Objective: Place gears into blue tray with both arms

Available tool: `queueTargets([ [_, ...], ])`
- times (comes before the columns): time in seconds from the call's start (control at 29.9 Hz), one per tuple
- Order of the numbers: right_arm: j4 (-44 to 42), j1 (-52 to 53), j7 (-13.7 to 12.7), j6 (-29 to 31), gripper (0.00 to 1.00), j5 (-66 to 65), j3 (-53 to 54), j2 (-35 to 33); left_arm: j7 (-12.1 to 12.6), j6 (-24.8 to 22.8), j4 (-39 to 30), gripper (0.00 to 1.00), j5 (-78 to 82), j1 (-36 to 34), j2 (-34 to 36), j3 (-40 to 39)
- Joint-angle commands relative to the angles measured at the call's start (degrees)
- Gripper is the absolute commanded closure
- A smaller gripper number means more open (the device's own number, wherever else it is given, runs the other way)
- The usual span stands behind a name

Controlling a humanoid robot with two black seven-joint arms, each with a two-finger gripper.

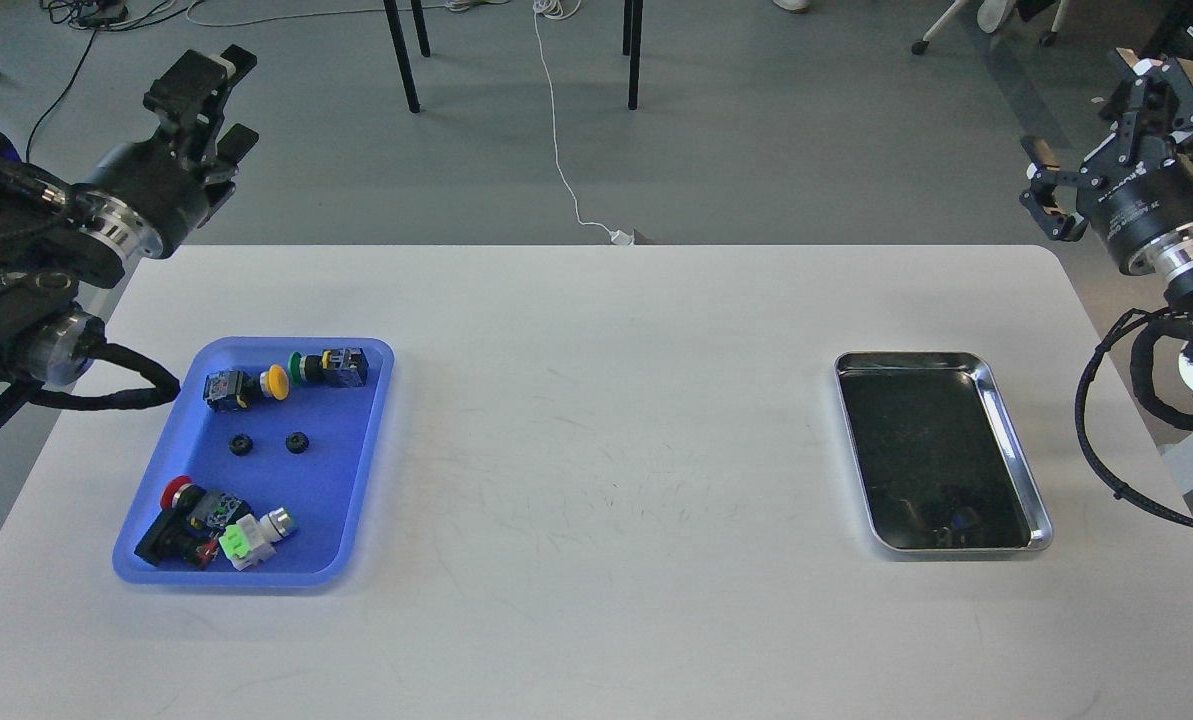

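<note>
Nearest me is the white table (596,620), bare along its front edge; on its left sits the blue tray (351,520), on its right the steel tray (1041,520). Two gears (243,445) lie side by side in the middle of the blue tray, apart from each other and from the switches (211,520) at its near and far ends; I see no gear on the open table, so I judge the task done or nearly so. The steel tray's dark bottom shows small shapes near its front end; whether these are reflections or parts, I cannot tell. My left gripper (224,95) hangs raised past the table's far left corner, fingers parted, holding nothing; my right gripper (1096,135) is lifted off the far right corner, fingers spread wide, likewise empty. Both arms are cut off at the frame edges.
</note>
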Motion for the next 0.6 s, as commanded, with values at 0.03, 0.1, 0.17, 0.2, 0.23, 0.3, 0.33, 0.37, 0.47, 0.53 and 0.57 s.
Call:
queueTargets([
  [0.03, -0.1, 0.3, -1.8, 0.2, 0.01, 0.1, 6.7, 5.0, 1.0, -9.4, 3.9, 0.02, -11.0, 0.3, -3.1, -5.1],
  [0.1, -0.3, 0.1, -3.0, 0.0, 0.01, 0.1, 10.1, 6.7, 1.1, -10.6, 8.2, 0.02, -16.3, 0.2, -6.5, -6.9],
  [0.17, -1.3, 0.1, -4.5, 0.0, 0.01, 1.4, 12.4, 8.5, 2.2, -12.1, 12.4, 0.02, -21.9, 0.2, -9.1, -8.5],
  [0.2, -2.2, 0.1, -5.7, 0.0, 0.01, 2.8, 13.1, 9.4, 3.1, -13.6, 14.4, 0.02, -24.6, 0.3, -10.1, -9.3],
  [0.23, -3.2, 0.1, -6.5, 0.0, 0.01, 4.3, 13.5, 10.0, 4.2, -14.9, 15.9, 0.02, -26.8, 0.4, -10.9, -10.0],
  [0.3, -5.9, 0.1, -7.4, 0.2, 0.01, 7.7, 14.1, 11.3, 6.6, -17.5, 18.9, 0.02, -30.6, 0.5, -12.9, -11.1],
  [0.33, -7.1, 0.2, -7.5, 0.2, 0.01, 8.3, 14.1, 12.0, 7.1, -18.0, 19.9, 0.02, -31.5, 0.6, -14.0, -11.6],
  [0.37, -8.4, 0.2, -7.5, 0.3, 0.01, 8.6, 14.1, 12.8, 7.3, -18.1, 20.8, 0.02, -32.2, 0.6, -14.7, -11.8],
  [0.47, -11.6, 0.2, -7.5, 0.6, 0.01, 8.7, 14.7, 15.9, 7.3, -18.3, 23.2, 0.02, -32.9, 0.7, -16.9, -13.3],
  [0.53, -12.3, 0.1, -7.5, 0.6, 0.01, 8.7, 14.9, 17.2, 7.3, -18.3, 23.2, 0.02, -33.1, 1.2, -17.9, -14.4],
  [0.57, -12.2, 0.1, -7.5, 0.6, 0.01, 8.7, 14.9, 17.4, 7.3, -18.4, 23.2, 0.02, -33.4, 1.8, -18.3, -14.6],
])
